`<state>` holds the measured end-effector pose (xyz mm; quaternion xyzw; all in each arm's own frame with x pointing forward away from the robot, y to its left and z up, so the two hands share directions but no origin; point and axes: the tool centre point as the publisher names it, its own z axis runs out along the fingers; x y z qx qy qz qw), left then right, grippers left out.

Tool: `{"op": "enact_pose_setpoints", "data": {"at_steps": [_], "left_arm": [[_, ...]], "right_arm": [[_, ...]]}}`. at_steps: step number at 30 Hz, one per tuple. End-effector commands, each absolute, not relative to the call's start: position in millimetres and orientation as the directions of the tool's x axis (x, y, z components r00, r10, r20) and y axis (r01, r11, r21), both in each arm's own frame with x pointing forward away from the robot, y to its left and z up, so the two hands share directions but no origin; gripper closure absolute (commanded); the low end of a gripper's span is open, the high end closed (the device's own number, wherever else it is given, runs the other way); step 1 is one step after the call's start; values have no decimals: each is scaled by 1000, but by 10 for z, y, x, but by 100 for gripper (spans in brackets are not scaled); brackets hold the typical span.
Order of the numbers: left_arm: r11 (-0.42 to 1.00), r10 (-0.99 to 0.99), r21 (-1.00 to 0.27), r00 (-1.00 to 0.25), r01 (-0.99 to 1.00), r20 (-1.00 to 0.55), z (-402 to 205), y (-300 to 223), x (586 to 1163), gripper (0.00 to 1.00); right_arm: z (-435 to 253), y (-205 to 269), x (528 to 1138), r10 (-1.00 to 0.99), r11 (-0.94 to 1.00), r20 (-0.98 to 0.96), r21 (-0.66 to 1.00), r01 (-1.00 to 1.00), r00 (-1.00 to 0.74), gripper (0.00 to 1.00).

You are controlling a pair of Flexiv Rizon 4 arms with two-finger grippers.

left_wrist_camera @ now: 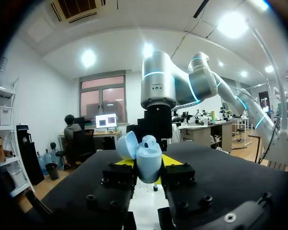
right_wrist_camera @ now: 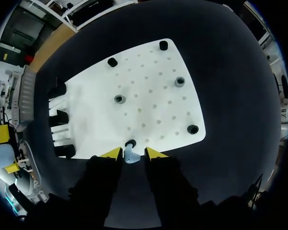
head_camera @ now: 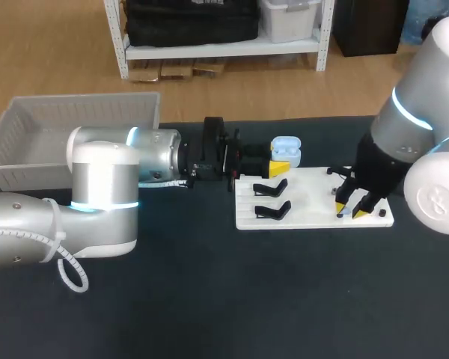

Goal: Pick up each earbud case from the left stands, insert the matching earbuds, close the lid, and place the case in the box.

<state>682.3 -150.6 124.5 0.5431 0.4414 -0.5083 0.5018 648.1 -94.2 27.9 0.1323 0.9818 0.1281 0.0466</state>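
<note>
Nearest to us is our left arm, lying across the table's left half. The grey box sits beyond it at the far left corner. The left gripper hangs just off the far left corner of the white board, its jaws clamped on the pale blue earbud case. The lid stands open. Two black stands along the board's left edge are bare.

Further right, the right gripper is low over the board's near edge, toward its right corner. Its jaws stand apart on either side of a pale blue earbud on a peg, and we see no clear contact. The earbud lies squarely between these jaws, so we judge the right arm should pinch it. The open case waits to its left, diagonally across the board.
</note>
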Motion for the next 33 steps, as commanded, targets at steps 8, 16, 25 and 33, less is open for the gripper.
{"op": "enact_pose_setpoints", "data": {"at_steps": [8,16,25,33], "left_arm": [[-103,-34,100,97,990,-995,1234,-1506,6815,100],[-103,-34,100,97,990,-995,1234,-1506,6815,100],[-103,-34,100,97,990,-995,1234,-1506,6815,100],[-103,-34,100,97,990,-995,1234,-1506,6815,100]], "right_arm": [[273,-937,6513,280,930,-46,262,259,-959,72],[256,-940,6517,283,929,-36,261,264,-959,81],[259,-940,6511,280,931,-35,255,262,-959,100],[372,-933,6481,277,932,-46,254,256,-960,100]]}}
